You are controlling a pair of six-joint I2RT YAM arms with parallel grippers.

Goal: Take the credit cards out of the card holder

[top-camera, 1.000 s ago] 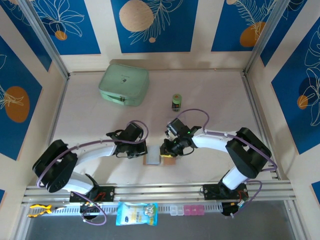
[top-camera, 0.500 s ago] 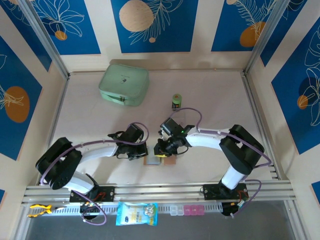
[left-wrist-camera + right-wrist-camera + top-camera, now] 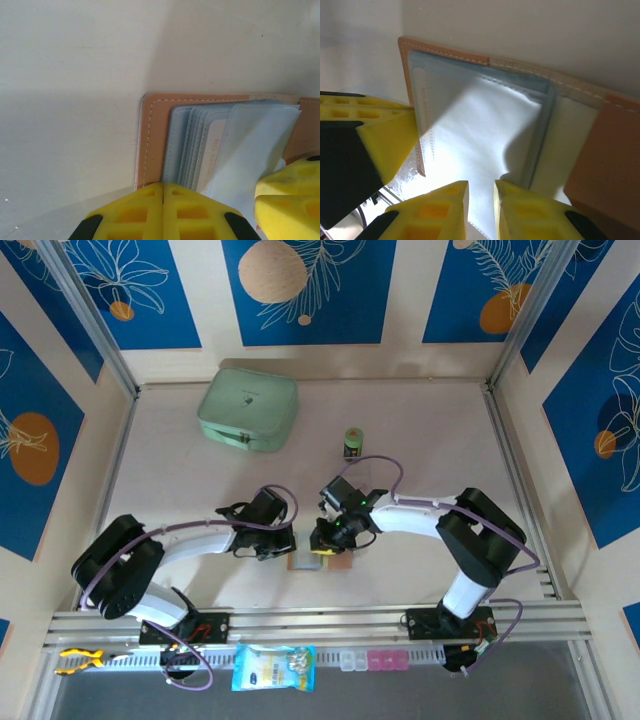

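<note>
1. Swinging leftward over the last second, the right arm has carried the right gripper [image 3: 320, 540] closer to the left gripper [image 3: 285, 543]. Most of that shift came in the first half second. The card holder [image 3: 340, 563] lies where it did.
2. On the pale table [image 3: 170, 480], both arms reach inward from the near edge, and their grippers meet just beside each other near the middle front.
3. A mint-green case [image 3: 248, 412] sits well apart, toward the far left.
4. The card holder lies open and flat under both grippers, with its brown stitched cover [image 3: 150, 145] against the table and its pale grey-blue sleeves fanned upward.
5. In the left wrist view, the left gripper [image 3: 162, 192] has its yellow fingers pressed together with no gap. The tips sit at the holder's left edge, where cover meets sleeves. Whether anything thin is caught between them cannot be told.
6. In the right wrist view, the right gripper [image 3: 480, 189] has its fingers drawn almost together. A clear sleeve of the card holder [image 3: 600, 165] runs down into the slim gap between them, but it is not pinched there.
7. A small green-and-black cylinder [image 3: 353, 444] stands upright beyond the grippers.
8. One pale printed card [image 3: 216, 156] shows inside the stacked sleeves; no card lies loose on the table.
</note>
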